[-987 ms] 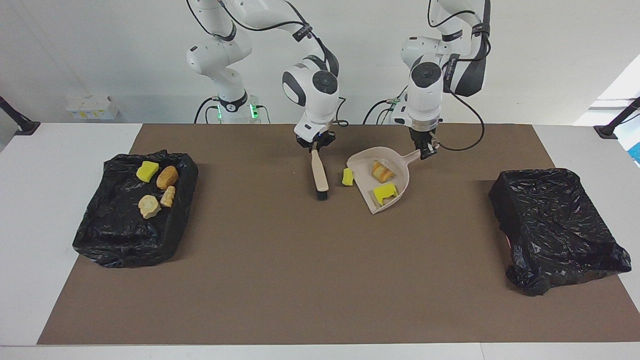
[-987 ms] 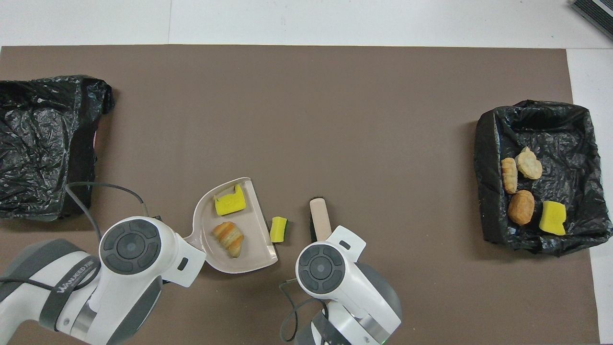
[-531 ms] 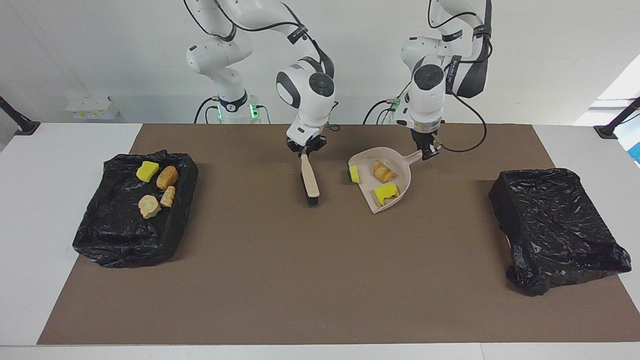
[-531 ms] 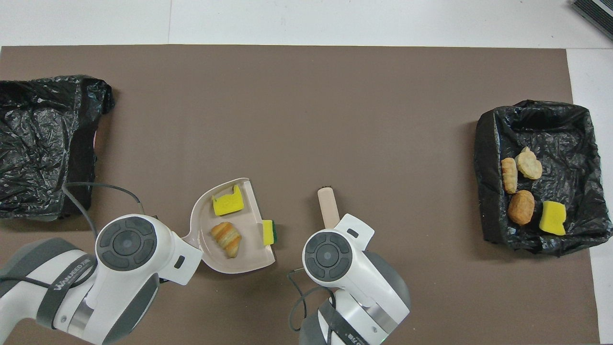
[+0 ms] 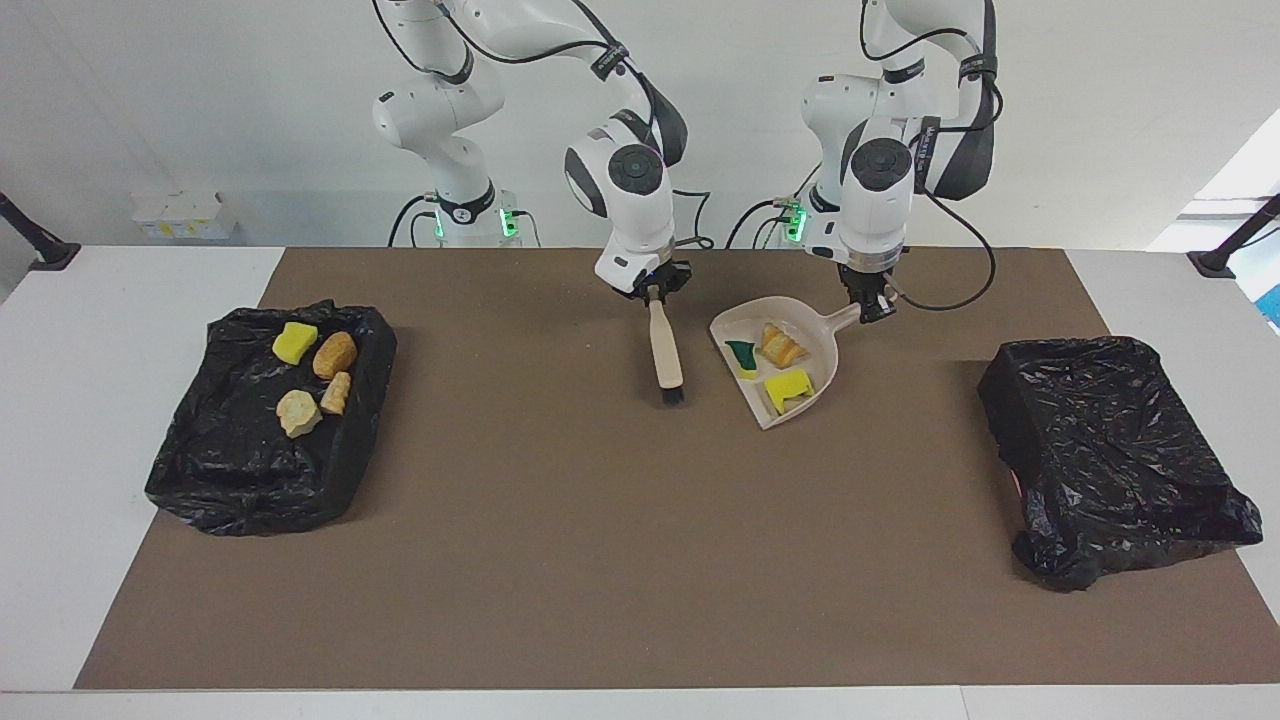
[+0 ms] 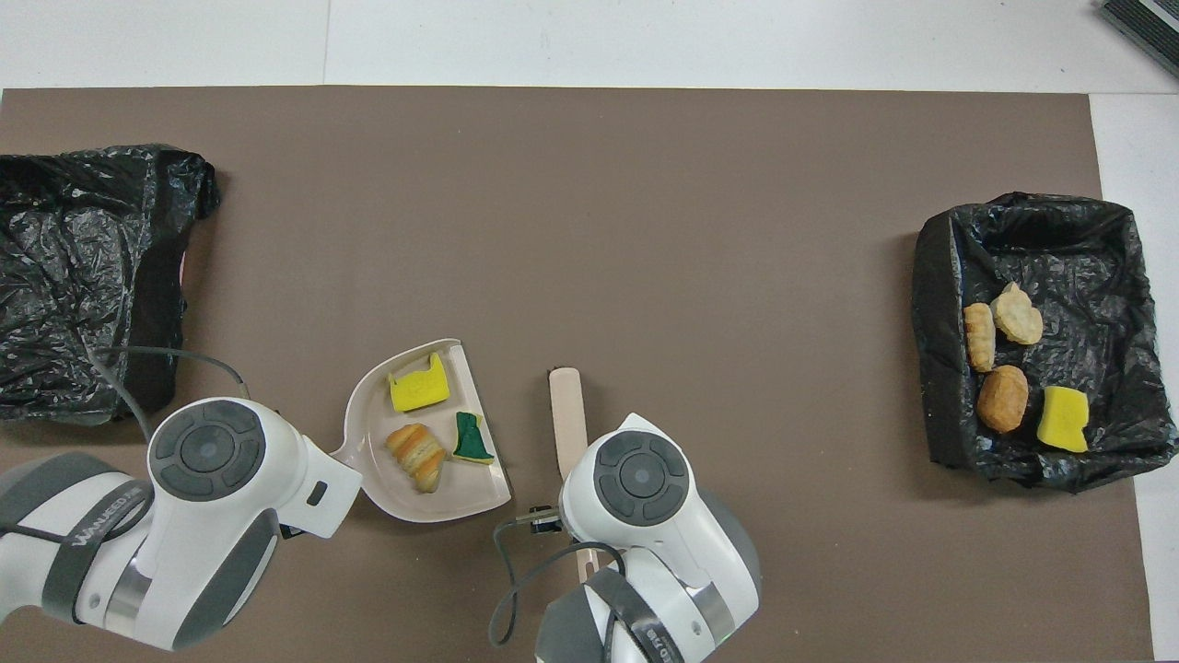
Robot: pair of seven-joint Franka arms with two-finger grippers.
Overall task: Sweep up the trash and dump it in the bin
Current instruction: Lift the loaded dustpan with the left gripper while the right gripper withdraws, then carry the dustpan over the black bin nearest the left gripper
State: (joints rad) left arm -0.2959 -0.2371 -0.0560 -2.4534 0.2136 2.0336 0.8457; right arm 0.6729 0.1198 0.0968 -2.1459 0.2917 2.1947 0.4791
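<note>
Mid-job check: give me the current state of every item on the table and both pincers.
Dustpan: on the mat, holding three scraps.
Brush: bristles down beside the dustpan.
Left pincer: shut on the dustpan's handle.
Right pincer: shut on the brush's handle.
Bin by the right arm: four scraps inside.
Bin by the left arm: no scraps visible.

You see the right gripper (image 5: 655, 290) clamped on the handle of a brush (image 5: 665, 352), bristles down on the brown mat (image 5: 600, 530). The left gripper (image 5: 876, 305) grips the handle of the dustpan (image 5: 826, 375), which holds three scraps (image 5: 783, 347). Four more scraps (image 5: 334, 356) lie in the black-lined bin (image 5: 260, 470) toward the right arm's end; another lined bin (image 5: 1110, 450) sits toward the left arm's end.
</note>
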